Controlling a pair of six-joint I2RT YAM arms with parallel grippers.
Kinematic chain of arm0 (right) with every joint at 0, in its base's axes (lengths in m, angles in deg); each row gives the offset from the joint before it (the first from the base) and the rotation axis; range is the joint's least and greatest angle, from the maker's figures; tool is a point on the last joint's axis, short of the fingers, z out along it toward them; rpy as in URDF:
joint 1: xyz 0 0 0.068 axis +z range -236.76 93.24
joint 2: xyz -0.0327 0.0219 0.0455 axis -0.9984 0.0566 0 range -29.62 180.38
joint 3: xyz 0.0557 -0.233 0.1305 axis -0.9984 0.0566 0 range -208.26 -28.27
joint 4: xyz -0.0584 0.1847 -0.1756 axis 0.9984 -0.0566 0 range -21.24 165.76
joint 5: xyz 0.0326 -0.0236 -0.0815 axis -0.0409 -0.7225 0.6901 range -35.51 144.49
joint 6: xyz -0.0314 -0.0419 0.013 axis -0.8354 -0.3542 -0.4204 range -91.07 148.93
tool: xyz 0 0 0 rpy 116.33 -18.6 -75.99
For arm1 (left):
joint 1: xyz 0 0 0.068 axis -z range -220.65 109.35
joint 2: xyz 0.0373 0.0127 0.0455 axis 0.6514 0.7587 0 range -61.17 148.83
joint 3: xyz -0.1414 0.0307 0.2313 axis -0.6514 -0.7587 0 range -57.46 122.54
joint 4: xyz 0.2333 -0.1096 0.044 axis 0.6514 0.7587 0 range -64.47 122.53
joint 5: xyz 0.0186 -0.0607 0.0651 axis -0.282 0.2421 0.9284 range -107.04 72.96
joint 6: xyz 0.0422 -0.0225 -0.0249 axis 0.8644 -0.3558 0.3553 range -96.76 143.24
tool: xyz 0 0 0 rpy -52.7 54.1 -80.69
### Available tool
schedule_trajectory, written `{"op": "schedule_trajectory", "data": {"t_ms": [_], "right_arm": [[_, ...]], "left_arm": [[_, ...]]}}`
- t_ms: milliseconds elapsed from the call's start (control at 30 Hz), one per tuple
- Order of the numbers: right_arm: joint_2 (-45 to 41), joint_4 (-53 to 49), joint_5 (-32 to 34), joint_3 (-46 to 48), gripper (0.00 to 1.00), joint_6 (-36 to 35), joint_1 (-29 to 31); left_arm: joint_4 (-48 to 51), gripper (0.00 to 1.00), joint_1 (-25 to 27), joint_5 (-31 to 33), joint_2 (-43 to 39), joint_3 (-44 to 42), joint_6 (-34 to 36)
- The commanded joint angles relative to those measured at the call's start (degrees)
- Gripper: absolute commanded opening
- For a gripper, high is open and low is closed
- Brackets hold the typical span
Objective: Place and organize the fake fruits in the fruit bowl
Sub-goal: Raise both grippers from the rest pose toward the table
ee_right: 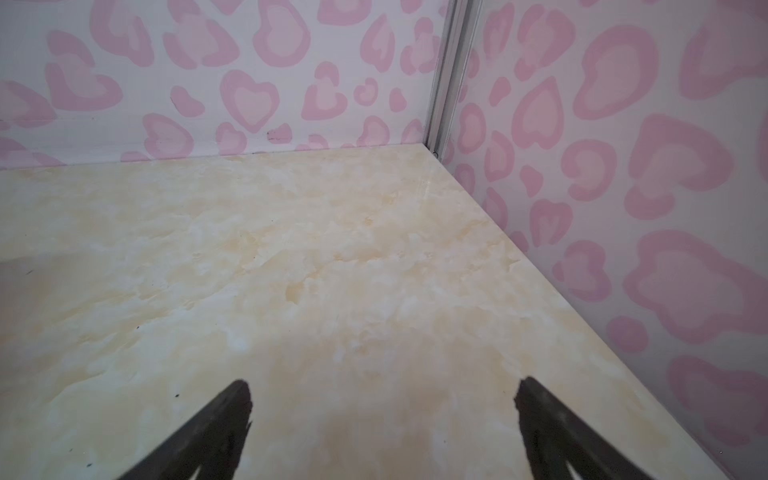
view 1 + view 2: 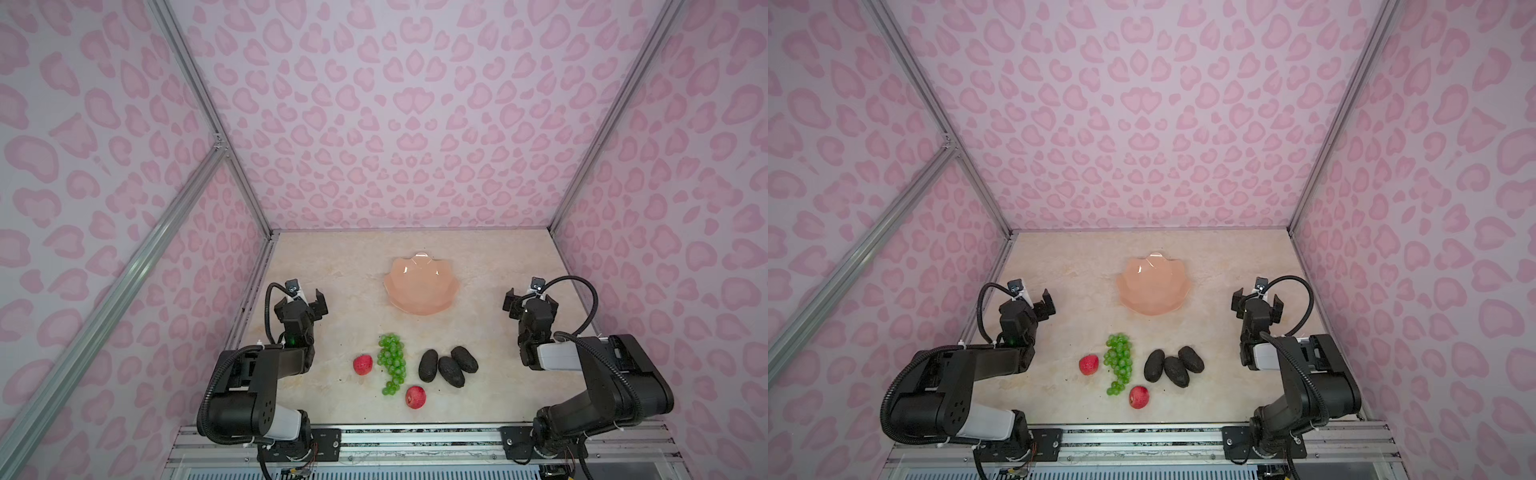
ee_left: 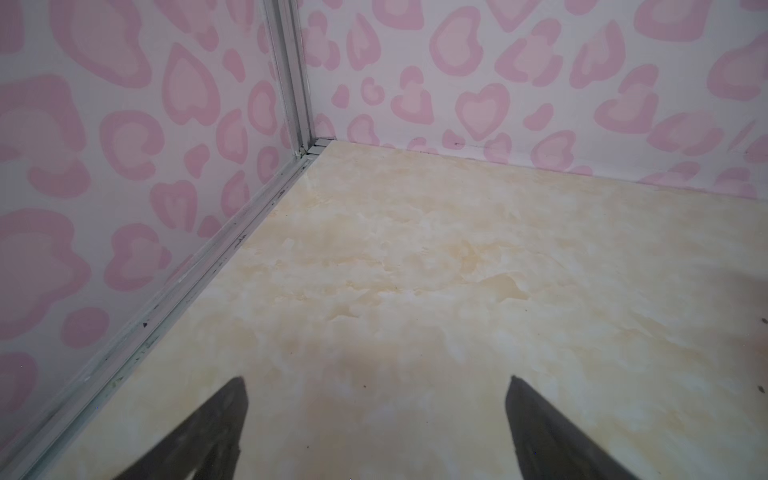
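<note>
- Left tool (image 2: 311, 300) and right tool (image 2: 531, 300) are both spread, empty.
- Grapes (image 2: 390, 363), avocados (image 2: 448, 368) and two red fruits (image 2: 363, 364) lie on the desk (image 2: 353, 270), on the near side of the empty fruit bowl (image 2: 419, 286).
- We'd worry the bunched avocados roll apart when nudged, and the grapes flop over the rim.

Your worktop (image 2: 332, 266) has a smooth, cream marble-look finish with a soft sheen. The fruit bowl (image 2: 420, 286) is glossy and translucent, glass or plastic you cannot tell, with bright glints on its far rim. The avocados (image 2: 451, 371) have dull, matt, dark skin; the grapes (image 2: 391, 363) are shiny and slightly see-through; the red fruits (image 2: 363, 364) carry a faint satin sheen. You see matt printed sheet on the walls (image 2: 415, 124), brushed bare metal on the frame post (image 3: 289, 70), and matt black on the fingers (image 3: 208, 436).
</note>
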Motion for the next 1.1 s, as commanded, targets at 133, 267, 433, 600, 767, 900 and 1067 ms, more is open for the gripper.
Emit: {"op": "schedule_trajectory", "data": {"t_ms": [133,267,433,600,767,900,1067], "right_arm": [[0.3,0.4,0.8,-0.2,1.00,0.5,0.0],[0.3,0.2,0.9,-0.2,1.00,0.5,0.0],[0.3,0.2,0.9,-0.2,1.00,0.5,0.0],[0.2,0.2,0.9,-0.1,1.00,0.5,0.0],[0.0,0.8,0.9,0.0,0.93,0.6,0.0],[-6.6,-29.6,2.8,-14.1,0.93,2.0,0.9],[-12.9,-40.2,-1.2,-21.6,0.99,19.9,-0.7]], "left_arm": [[-2.6,0.98,-0.1,0.0,-0.1,0.0,0.2],[-2.7,0.98,-0.1,0.1,-0.1,-0.1,0.2],[-2.6,0.97,-0.1,0.1,0.0,0.0,0.3],[-2.6,0.98,-0.1,0.1,0.0,0.0,0.2],[-2.6,0.97,-0.1,0.1,0.0,0.1,0.2],[-2.7,0.97,-0.1,0.1,-0.2,-0.1,0.2],[19.6,0.98,-0.1,0.0,-6.9,8.2,-1.3]]}}
